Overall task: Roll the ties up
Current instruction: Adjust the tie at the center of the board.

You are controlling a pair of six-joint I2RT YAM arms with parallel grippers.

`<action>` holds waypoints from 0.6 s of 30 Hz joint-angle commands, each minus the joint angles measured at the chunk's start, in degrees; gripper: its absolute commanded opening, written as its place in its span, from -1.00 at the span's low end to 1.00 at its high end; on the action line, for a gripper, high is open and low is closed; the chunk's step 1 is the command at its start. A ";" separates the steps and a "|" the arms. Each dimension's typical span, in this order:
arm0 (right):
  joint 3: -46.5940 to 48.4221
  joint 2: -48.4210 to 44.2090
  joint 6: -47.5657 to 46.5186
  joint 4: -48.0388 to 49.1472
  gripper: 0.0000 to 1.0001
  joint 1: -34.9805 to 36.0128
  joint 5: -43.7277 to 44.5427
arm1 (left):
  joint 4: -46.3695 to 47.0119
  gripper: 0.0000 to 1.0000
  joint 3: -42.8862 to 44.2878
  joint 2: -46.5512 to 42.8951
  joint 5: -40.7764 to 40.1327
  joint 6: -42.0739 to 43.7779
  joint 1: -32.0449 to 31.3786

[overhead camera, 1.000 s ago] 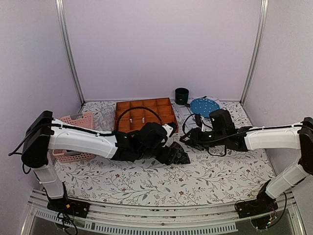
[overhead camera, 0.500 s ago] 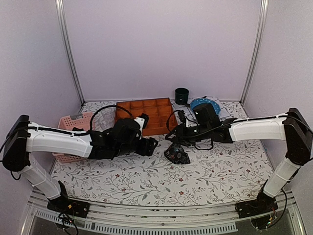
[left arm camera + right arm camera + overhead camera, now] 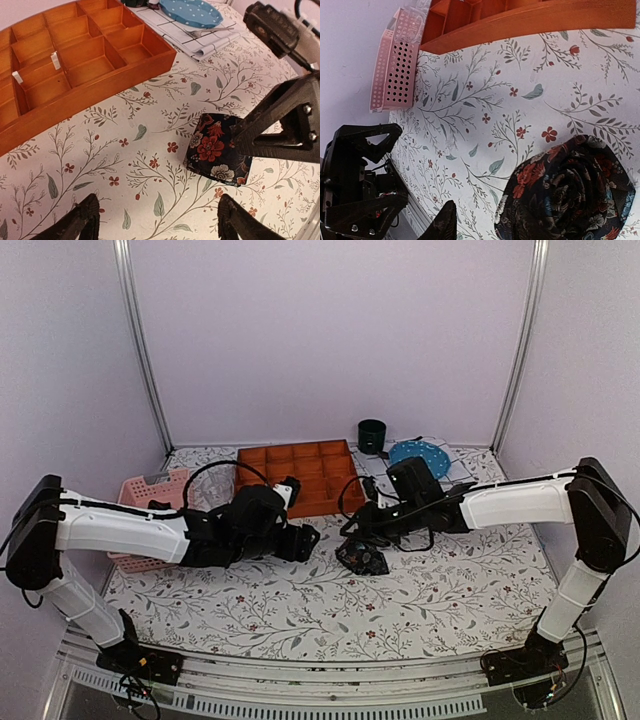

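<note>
Top external shows a floral tablecloth (image 3: 400, 610) and lilac walls (image 3: 330, 340); left gripper (image 3: 310, 538) spread wide, right gripper (image 3: 358, 530) unclear.

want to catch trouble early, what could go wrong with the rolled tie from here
1. The rolled tie lies on the floral tablecloth with nothing visibly clamping it. The left arm's fingers are spread and apart from it, so the coil could loosen and unroll.
2. The right arm's fingers sit right at the roll's edge. A sideways pull-away might drag or tip the roll.
</note>
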 commanded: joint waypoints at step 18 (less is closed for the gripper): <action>-12.90 -4.84 0.16 -1.42 -0.31 -2.44 5.52 | 1.37 0.56 0.49 4.10 3.98 -1.31 0.82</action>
